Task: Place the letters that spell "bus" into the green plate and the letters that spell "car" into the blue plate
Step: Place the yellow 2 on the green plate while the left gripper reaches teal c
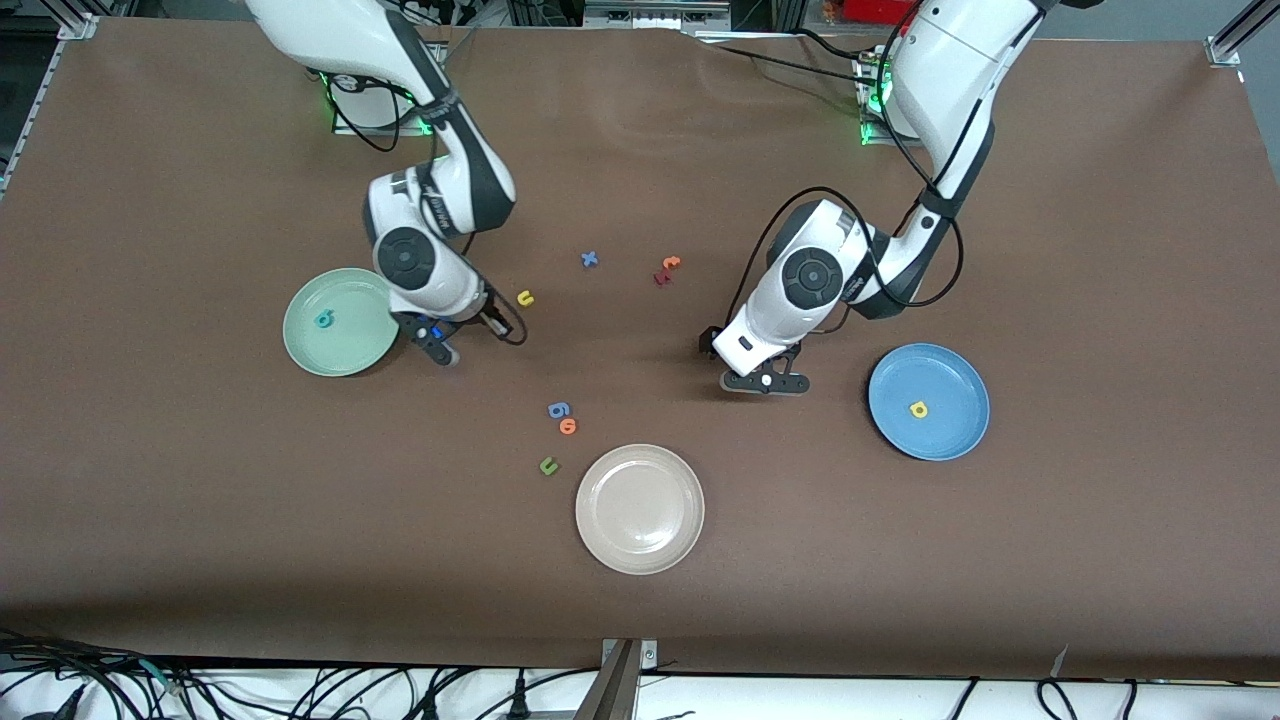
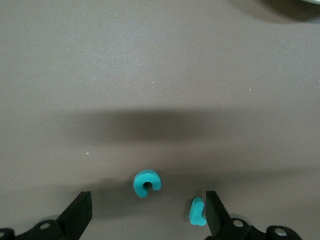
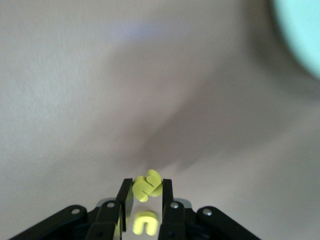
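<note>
While the right gripper (image 3: 146,192) pinches the yellow s (image 3: 146,185), the wide-open left gripper (image 2: 148,212) straddles the teal c (image 2: 147,183).

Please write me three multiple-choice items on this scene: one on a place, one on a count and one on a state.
1. Where does the teal b lie?
A. in the green plate
B. in the beige plate
C. on the tabletop

2. How many letters lie in the blue plate?
A. none
B. one
C. three

3. What state is the right tool in?
A. open
B. shut with nothing in it
C. shut on the yellow s

Key:
1 A, the b sits inside the green rim.
2 B, only the yellow d is there.
3 C, the right wrist view shows the s pinched between the fingers.
</note>
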Robot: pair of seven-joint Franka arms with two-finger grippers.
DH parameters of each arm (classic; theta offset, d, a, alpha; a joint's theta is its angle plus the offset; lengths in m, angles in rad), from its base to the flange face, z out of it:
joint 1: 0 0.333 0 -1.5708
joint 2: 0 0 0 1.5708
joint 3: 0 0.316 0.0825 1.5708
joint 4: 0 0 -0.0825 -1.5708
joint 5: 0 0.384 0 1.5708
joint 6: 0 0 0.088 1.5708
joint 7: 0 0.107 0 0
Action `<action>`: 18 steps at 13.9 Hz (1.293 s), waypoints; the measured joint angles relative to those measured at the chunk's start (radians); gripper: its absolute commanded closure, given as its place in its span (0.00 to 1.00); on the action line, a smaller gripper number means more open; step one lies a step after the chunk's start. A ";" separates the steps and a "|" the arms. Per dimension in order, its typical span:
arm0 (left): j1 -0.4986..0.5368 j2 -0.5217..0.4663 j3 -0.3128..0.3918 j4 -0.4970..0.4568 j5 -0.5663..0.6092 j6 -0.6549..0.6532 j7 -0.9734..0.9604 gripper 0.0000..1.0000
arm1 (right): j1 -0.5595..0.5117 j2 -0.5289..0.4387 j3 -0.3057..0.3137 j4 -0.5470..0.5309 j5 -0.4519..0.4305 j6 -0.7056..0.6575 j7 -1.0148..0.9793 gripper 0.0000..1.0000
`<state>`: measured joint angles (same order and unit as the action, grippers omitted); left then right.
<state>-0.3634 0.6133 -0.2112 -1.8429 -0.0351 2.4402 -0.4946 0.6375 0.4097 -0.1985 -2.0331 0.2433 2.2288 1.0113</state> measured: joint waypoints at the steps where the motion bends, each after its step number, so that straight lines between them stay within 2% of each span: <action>1: -0.002 0.007 0.000 0.007 0.000 0.000 -0.005 0.00 | -0.001 -0.025 -0.046 0.031 0.000 -0.095 -0.057 1.00; 4: -0.002 0.022 0.002 0.015 0.000 0.000 -0.007 0.00 | -0.004 -0.063 -0.194 0.091 0.000 -0.285 -0.290 1.00; 7: -0.004 0.031 0.003 0.016 0.005 -0.001 -0.007 0.01 | -0.011 -0.049 -0.324 0.082 0.000 -0.326 -0.559 1.00; 9: -0.004 0.037 0.006 0.016 0.055 -0.002 -0.007 0.02 | -0.024 -0.020 -0.362 0.057 0.000 -0.320 -0.676 1.00; 12: -0.003 0.039 0.014 0.017 0.075 -0.006 -0.007 0.07 | -0.032 0.038 -0.366 -0.014 0.000 -0.213 -0.745 1.00; 13: -0.003 0.039 0.014 0.017 0.075 -0.007 -0.007 0.11 | -0.031 0.057 -0.364 -0.038 0.000 -0.169 -0.760 0.97; 14: -0.004 0.039 0.014 0.017 0.076 -0.008 -0.007 0.13 | -0.030 0.072 -0.363 -0.052 0.000 -0.142 -0.774 0.76; 15: -0.005 0.040 0.014 0.017 0.082 -0.009 -0.007 0.17 | -0.030 0.083 -0.362 -0.058 0.000 -0.128 -0.782 0.34; 16: -0.006 0.040 0.013 0.017 0.096 -0.010 -0.007 0.18 | -0.029 0.087 -0.362 -0.058 0.000 -0.125 -0.785 0.16; 17: -0.007 0.041 0.013 0.017 0.105 -0.011 -0.007 0.22 | -0.029 0.085 -0.362 -0.057 0.000 -0.124 -0.786 0.02; 18: -0.007 0.042 0.013 0.016 0.108 -0.012 -0.007 0.26 | -0.028 0.081 -0.362 -0.054 0.000 -0.124 -0.786 0.02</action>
<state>-0.3705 0.6551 -0.1978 -1.8267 0.0725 2.4285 -0.5012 0.6092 0.4908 -0.5604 -2.0876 0.2435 2.1046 0.2254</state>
